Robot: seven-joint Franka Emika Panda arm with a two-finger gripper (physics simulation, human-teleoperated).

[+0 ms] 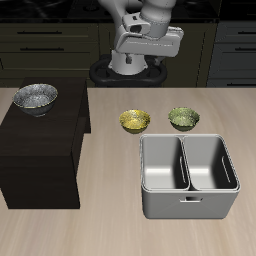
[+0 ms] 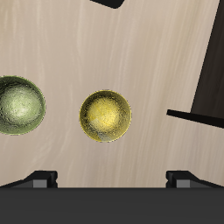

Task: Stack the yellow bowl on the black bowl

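The yellow bowl (image 1: 135, 121) stands on the table in the middle, and in the wrist view (image 2: 106, 115) it lies ahead of the hand. The black bowl (image 1: 35, 98), silvery-grey and speckled inside, sits on top of a dark cabinet (image 1: 40, 150). It does not show in the wrist view. My gripper (image 1: 146, 62) hangs high above the table, farther back than the yellow bowl. Its fingers (image 2: 39, 179) stand wide apart with nothing between them.
An olive-green bowl (image 1: 183, 118) stands beside the yellow one and also shows in the wrist view (image 2: 19, 106). A grey two-compartment bin (image 1: 190, 208) sits nearer the table's front edge. The cabinet's edge (image 2: 208, 87) shows in the wrist view.
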